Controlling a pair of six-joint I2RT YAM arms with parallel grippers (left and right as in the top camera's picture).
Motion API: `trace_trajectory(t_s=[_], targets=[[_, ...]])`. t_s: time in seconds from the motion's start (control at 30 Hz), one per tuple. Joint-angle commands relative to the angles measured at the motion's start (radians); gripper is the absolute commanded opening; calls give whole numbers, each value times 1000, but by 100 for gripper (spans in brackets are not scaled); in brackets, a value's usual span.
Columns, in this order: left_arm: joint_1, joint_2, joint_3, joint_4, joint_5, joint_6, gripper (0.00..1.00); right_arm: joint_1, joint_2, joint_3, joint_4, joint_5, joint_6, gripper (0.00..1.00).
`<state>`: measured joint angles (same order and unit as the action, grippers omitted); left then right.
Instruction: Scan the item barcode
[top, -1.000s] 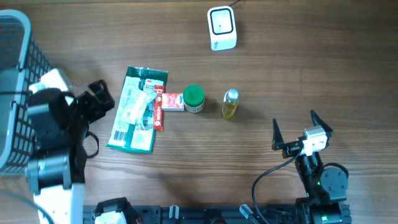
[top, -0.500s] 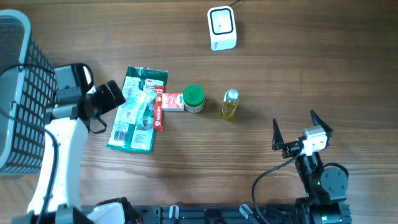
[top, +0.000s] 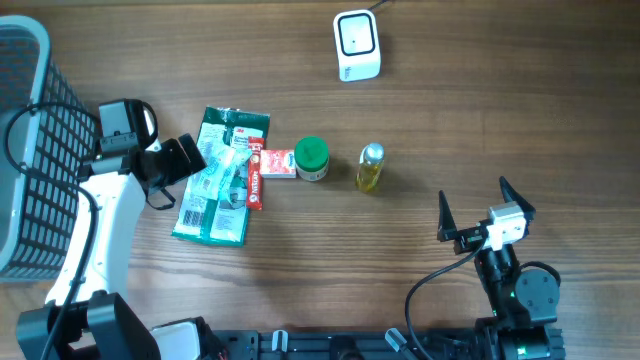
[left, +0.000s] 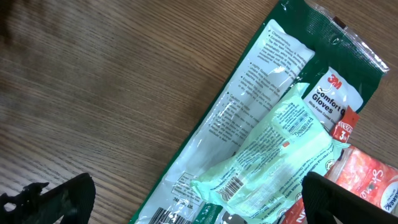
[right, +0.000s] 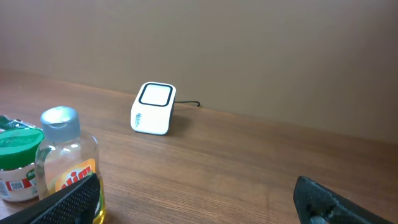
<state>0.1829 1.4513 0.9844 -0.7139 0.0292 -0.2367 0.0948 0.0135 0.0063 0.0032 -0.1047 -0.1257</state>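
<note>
A green glove package (top: 215, 190) lies left of centre with a pale green packet (top: 226, 168) on top, both with barcodes facing up (left: 230, 185). Beside them are a red packet (top: 266, 165), a green-lidded jar (top: 311, 158) and a small yellow bottle (top: 370, 167). The white scanner (top: 356, 45) stands at the far edge, and shows again as scanner (right: 153, 108). My left gripper (top: 190, 160) hovers open at the package's left edge; in its wrist view the gripper (left: 199, 205) straddles the packets without touching them. My right gripper (top: 472, 192) is open and empty at the near right, as is gripper (right: 202, 208).
A grey wire basket (top: 30, 150) takes up the far left edge. The yellow bottle (right: 65, 155) and jar (right: 18, 165) sit just left of my right gripper's left finger. Bare wood lies between the right gripper and the scanner.
My left arm has swung from beside the basket out over the left edge of the glove package. The right arm and all items stayed still.
</note>
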Motion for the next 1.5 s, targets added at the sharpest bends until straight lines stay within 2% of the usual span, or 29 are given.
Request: trace_trajectory(t_s=[0.0, 1.07, 1.13, 1.2, 1.27, 1.47], targets=[[-3, 6, -4, 0, 15, 21, 100, -1, -9, -1, 3, -8, -6, 100], [-3, 6, -4, 0, 15, 21, 100, -1, -9, -1, 3, -10, 0, 100], [-3, 6, -4, 0, 15, 21, 100, -1, -8, -1, 2, -9, 151, 99], [-3, 6, -4, 0, 15, 21, 100, -1, -7, 2, 19, -10, 422, 100], [-3, 6, -4, 0, 15, 21, 100, -1, -7, 14, 23, -17, 608, 100], [-3, 6, -4, 0, 15, 21, 100, -1, 24, 169, -98, -29, 623, 100]])
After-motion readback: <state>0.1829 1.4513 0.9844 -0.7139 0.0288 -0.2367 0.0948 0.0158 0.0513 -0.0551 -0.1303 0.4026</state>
